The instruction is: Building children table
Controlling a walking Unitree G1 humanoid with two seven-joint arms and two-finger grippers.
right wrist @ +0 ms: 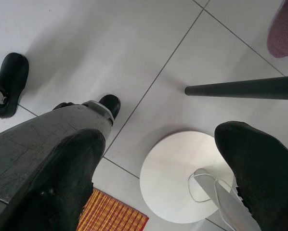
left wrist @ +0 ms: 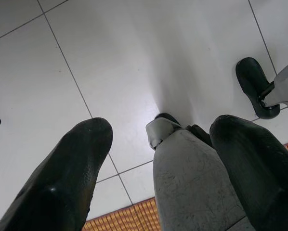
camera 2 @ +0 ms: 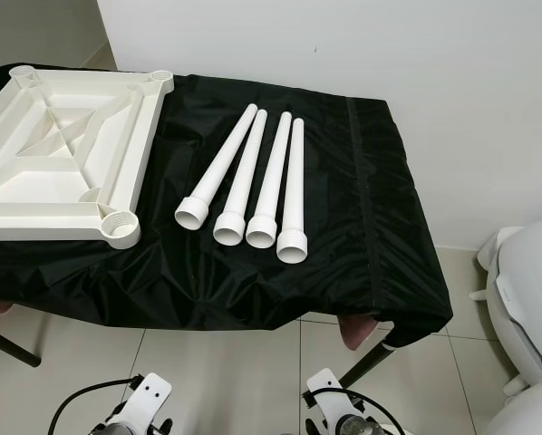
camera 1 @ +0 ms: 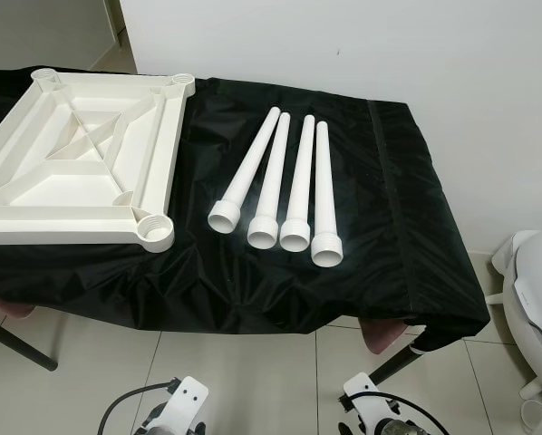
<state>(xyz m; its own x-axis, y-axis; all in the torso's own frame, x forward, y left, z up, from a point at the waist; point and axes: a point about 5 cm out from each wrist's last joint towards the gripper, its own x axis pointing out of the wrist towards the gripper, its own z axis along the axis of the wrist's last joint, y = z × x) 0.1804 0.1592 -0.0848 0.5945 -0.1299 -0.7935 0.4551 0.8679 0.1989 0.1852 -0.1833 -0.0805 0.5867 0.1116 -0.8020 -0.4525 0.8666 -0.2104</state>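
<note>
The white plastic table top (camera 1: 81,163) lies upside down on the left part of the tabletop (camera 1: 380,208), its ribbed underside facing up and a round threaded socket at each corner; the near right socket (camera 1: 155,228) sits closest to the legs. Just right of it, four white legs (camera 1: 285,181) lie side by side near the middle of the tabletop, their wide threaded collars pointing to the near edge and their slim ends pointing to the far wall. The leftmost leg (camera 1: 248,169) angles away from the others at its collar, while the three others lie almost parallel and close together, the rightmost leg (camera 1: 324,195) reaching nearest to the front. The legs and the table top are apart, not joined.

The tabletop is draped in a black cloth (camera 1: 253,290) that hangs over the near edge in folds. A white wall (camera 1: 343,45) stands behind it, and pale tiled floor (camera 1: 253,381) lies below.

Both arms hang low over the floor. The left gripper (left wrist: 158,159) has its two black fingers spread apart and grasps nothing. The right gripper (right wrist: 158,168) is likewise spread wide and unloaded, above a round white base (right wrist: 177,178) beside a dark table leg (right wrist: 240,87).
</note>
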